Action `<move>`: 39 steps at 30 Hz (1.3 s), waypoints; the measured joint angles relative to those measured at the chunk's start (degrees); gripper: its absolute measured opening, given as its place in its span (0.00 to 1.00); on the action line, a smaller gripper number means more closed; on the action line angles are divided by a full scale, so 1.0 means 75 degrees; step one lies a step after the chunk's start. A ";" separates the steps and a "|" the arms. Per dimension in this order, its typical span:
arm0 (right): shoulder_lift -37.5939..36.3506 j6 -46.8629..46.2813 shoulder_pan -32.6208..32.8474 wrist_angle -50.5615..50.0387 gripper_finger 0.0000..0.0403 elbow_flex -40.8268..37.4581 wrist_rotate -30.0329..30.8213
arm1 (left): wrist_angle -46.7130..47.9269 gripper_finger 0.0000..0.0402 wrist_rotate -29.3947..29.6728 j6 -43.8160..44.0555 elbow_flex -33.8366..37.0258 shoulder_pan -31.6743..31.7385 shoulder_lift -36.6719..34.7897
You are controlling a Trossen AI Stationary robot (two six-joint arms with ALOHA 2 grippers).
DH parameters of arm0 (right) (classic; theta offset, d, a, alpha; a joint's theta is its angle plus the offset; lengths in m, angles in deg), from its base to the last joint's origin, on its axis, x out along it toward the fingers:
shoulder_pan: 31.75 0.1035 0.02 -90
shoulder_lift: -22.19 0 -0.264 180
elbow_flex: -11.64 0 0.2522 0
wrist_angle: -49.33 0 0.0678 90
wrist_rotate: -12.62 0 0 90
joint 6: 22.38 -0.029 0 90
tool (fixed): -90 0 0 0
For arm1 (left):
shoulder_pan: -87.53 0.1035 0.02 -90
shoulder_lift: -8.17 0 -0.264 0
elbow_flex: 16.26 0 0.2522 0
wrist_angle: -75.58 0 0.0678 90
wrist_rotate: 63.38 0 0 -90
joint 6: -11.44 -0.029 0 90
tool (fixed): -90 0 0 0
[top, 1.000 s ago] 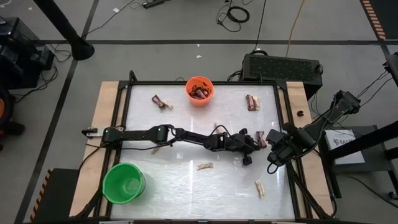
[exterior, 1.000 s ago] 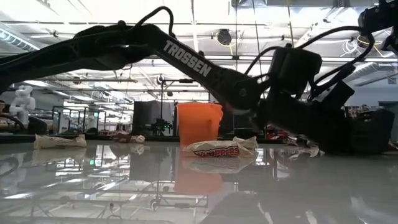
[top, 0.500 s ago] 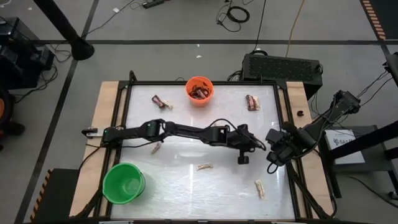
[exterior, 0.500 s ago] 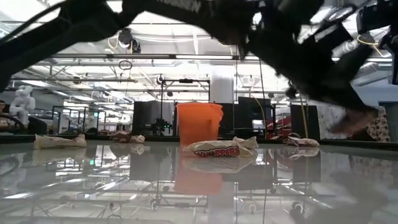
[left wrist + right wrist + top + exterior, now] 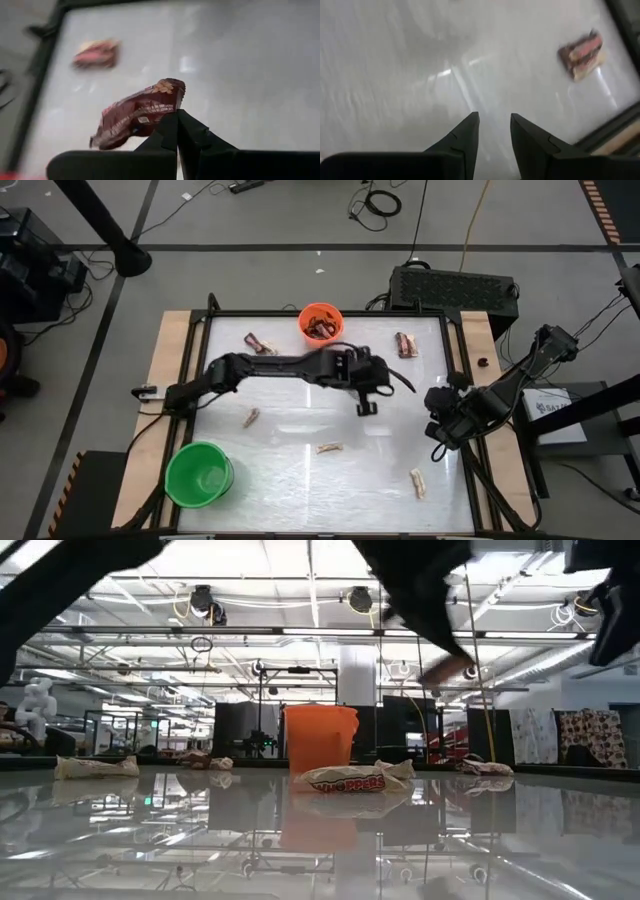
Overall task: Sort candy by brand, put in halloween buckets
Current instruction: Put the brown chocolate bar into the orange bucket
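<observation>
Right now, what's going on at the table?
The left gripper is shut on a dark brown-red candy bar, held above the table near the orange bucket. The right gripper waits open and empty by the table's right edge. Several candies lie loose; the green bucket looks empty.

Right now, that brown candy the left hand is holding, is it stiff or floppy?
Probably stiff: the brown candy sticks out sideways from the left hand, pinched only at one end. It seems light, since that small grip carries it. The crinkled wrapper may be slippery.
</observation>
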 joint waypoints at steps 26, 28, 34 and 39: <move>0.0009 0.3078 -0.0029 0.5555 0.26 -0.1588 0.3075 | 0.3188 0.00 -0.0830 0.0797 0.0046 0.3186 -0.1678; 0.0012 0.3071 -0.0029 0.5859 0.26 -0.1830 0.3077 | 0.3181 0.00 -0.0892 0.0795 0.0050 0.3326 -0.1488; -0.0016 0.3350 -0.0159 0.5912 0.26 -0.1906 0.3072 | 0.3064 0.00 -0.0989 0.0634 0.0050 0.3496 -0.0821; -0.0026 0.3385 -0.0221 0.5925 0.26 -0.1906 0.3071 | 0.2824 0.00 -0.1083 0.0635 0.0052 0.3531 -0.0431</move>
